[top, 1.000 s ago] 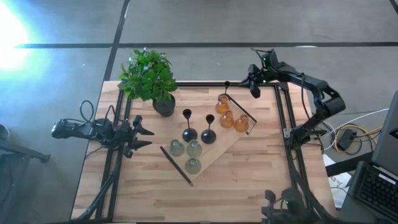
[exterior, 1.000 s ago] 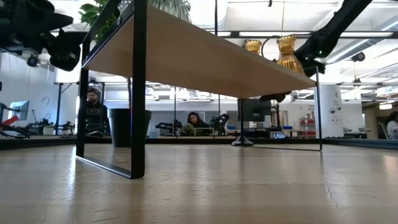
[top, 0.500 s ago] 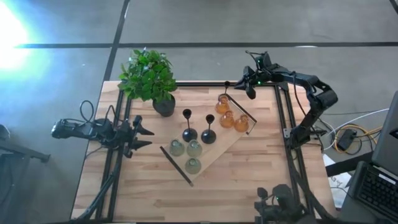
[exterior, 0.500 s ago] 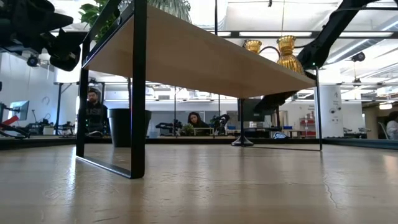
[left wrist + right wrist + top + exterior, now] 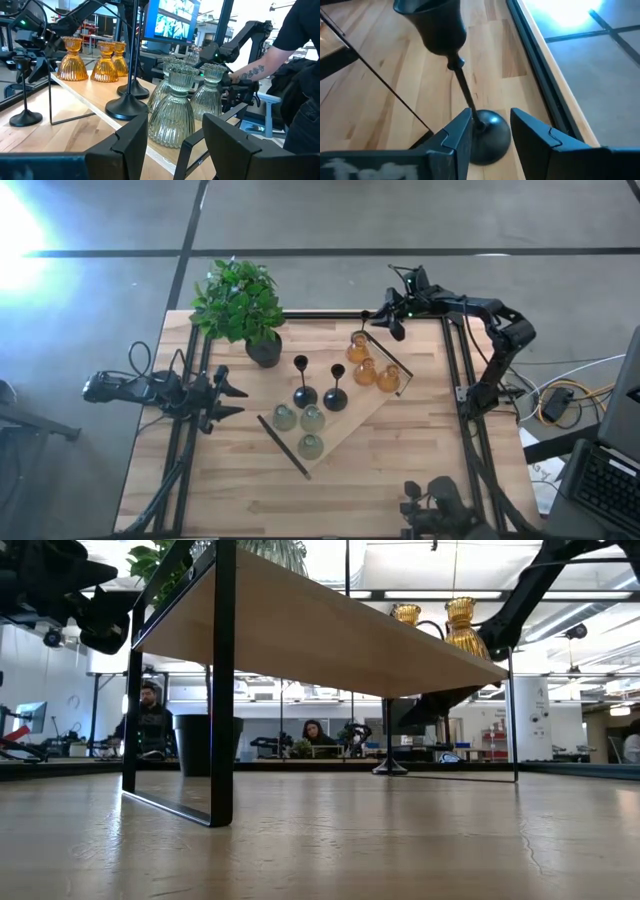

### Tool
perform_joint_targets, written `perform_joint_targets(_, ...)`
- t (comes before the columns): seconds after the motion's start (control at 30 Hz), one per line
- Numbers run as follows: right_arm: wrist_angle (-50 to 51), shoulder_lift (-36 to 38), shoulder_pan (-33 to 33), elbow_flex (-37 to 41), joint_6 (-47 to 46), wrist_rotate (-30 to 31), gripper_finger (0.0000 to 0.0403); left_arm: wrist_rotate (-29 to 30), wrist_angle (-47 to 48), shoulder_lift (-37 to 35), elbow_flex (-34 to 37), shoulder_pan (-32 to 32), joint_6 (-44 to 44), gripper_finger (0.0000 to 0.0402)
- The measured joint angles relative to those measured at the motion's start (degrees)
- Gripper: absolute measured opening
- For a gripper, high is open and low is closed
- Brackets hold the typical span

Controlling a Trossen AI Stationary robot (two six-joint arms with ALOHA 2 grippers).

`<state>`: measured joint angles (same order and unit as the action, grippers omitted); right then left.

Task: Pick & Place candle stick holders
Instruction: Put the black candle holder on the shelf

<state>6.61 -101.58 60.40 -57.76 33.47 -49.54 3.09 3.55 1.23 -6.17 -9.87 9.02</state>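
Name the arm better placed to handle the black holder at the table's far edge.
Right. The right gripper already nears that black holder, fingers open just short of it. The left gripper waits at the table's left edge, far from it.

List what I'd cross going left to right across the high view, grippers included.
left gripper → potted plant → left black holder → right black holder → third black holder → right gripper

Front half of the table point(image 5: 400, 480) is partly taken up by the shelf — the plant point(image 5: 240, 305) stands at the back left.
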Motion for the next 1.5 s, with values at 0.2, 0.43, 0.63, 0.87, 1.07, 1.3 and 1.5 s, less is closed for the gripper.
perform_joint_targets(0.2, -1.4, -0.7, -1.7, 0.0, -0.8, 0.0, 0.0122, 0.0, 0.0, 0.0, 0.0, 0.0, 0.0, 0.0193)
perform_joint_targets(0.43, -3.6, -0.7, -3.6, 0.0, -1.2, 0.1, 0.0111, 0.0, 0.0, 0.0, 0.0, 0.0, 0.0, 0.0193)
perform_joint_targets(0.63, -4.6, -0.7, -4.0, 0.0, -3.3, 0.2, 0.0099, 0.0, 0.0, 0.0, 0.0, 0.0, 0.0, 0.0193)
perform_joint_targets(0.87, -4.9, -0.7, -5.2, 0.0, -3.5, 0.1, 0.0089, 0.0, 0.0, 0.0, 0.0, 0.0, 0.0, 0.0193)
perform_joint_targets(1.07, -6.4, -0.7, -5.9, 0.0, -3.3, 1.9, 0.0076, 0.0, 0.0, 0.0, 0.0, 0.0, 0.0, 0.0193)
perform_joint_targets(1.3, -7.5, -0.7, -5.9, -0.1, -5.1, 3.3, 0.0014, 0.0, 0.0, 0.0, 0.0, 0.0, 0.0, 0.0193)
perform_joint_targets(1.5, -11.1, 1.1, -5.2, 0.0, -7.7, 15.0, 0.0011, 0.0, 0.0, 0.0, 0.0, 0.0, 0.0, 0.0193)
